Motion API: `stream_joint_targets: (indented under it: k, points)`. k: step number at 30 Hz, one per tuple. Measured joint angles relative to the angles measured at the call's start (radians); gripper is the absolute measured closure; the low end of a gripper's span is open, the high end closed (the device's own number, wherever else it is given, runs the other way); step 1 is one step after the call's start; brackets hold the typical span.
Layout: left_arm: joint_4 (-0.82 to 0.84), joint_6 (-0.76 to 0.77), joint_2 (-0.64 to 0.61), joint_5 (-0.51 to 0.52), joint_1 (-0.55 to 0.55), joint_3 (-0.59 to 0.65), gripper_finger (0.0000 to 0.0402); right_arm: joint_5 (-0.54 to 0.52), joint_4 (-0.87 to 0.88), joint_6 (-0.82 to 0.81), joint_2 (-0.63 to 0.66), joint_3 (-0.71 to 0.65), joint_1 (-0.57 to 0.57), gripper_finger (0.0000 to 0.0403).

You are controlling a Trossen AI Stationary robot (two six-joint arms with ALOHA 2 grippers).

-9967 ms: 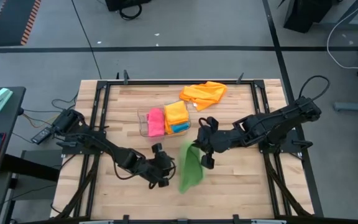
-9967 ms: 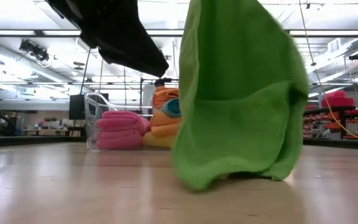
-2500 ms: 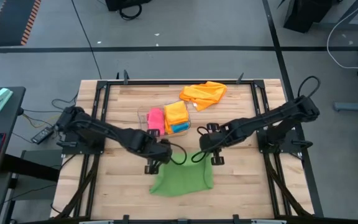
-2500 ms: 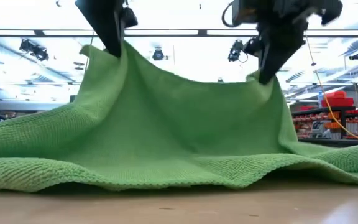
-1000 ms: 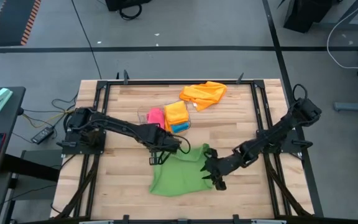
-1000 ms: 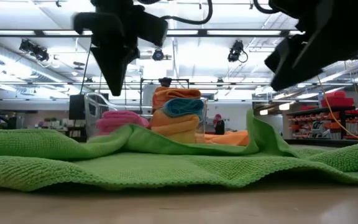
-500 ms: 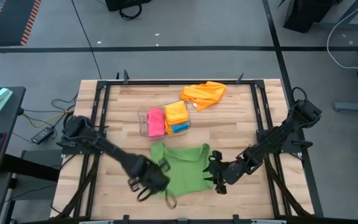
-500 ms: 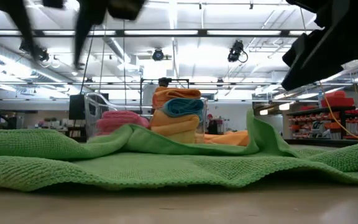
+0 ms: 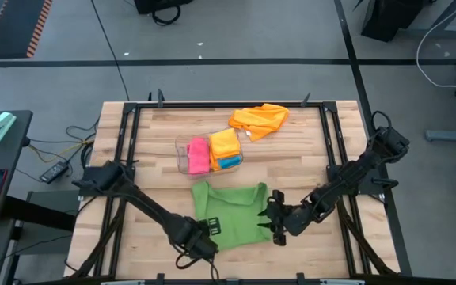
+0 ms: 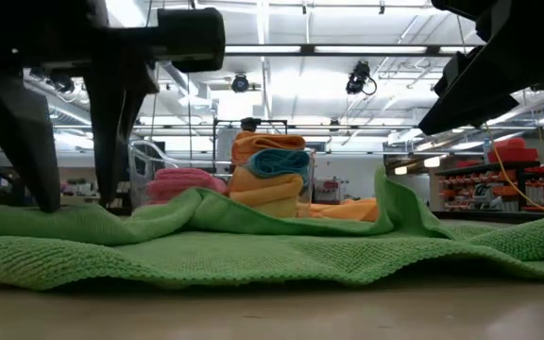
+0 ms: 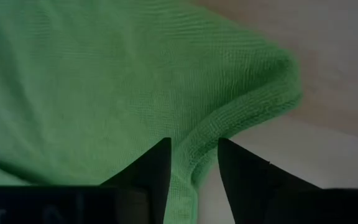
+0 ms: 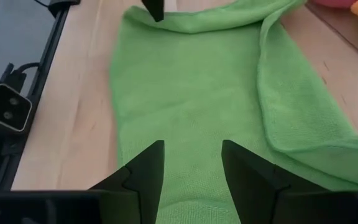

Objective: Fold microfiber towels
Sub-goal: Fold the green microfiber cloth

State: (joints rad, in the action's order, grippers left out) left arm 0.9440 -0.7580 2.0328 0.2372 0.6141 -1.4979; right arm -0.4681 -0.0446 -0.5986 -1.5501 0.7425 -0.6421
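A green microfiber towel (image 9: 232, 210) lies spread on the wooden table, its far side folded into a raised ridge (image 10: 395, 203). My left gripper (image 9: 210, 228) points down at the towel's left edge close to its near-left corner. It is open, with the hemmed edge (image 11: 197, 146) between its two fingers. My right gripper (image 9: 273, 222) hovers open at the towel's right edge, slanting down over the cloth (image 12: 185, 93), with nothing between its fingers. My left gripper comes from above, one finger on either side of the towel's hemmed edge (image 11: 207, 127), a short way from the corner (image 11: 281, 93). In the low view its fingertips (image 10: 107, 194) reach down to the cloth. Whether they touch it I cannot tell.
A clear bin (image 9: 182, 150) beyond the green towel holds folded pink (image 9: 198, 156), orange (image 9: 225, 144) and blue (image 9: 229, 163) towels. A loose orange towel (image 9: 260, 119) lies crumpled near the far edge. A black frame (image 9: 329, 158) runs along the table's sides.
My left gripper has gone from beside the hanging towel toward the table's near edge and down to the towel's near-left corner. It has rolled about its own axis and closed slightly.
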Motion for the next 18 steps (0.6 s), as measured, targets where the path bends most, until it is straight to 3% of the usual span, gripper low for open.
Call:
stream_joint_targets:
  k: [6, 10, 18]
  points:
    - [0.027, -0.045, 0.025, 0.008, 0.009, 0.0, 0.027, 0.001, 0.001, 0.004, 0.0, 0.0, -0.014, 0.0233]
    - [0.051, -0.06, 0.025, 0.08, 0.004, 0.0, 0.028, -0.002, 0.001, 0.01, 0.0, 0.0, -0.015, 0.0233]
    - [0.0, -0.032, 0.03, 0.077, -0.011, 0.0, 0.0306, -0.003, 0.001, 0.011, 0.0, 0.0, -0.015, 0.0233]
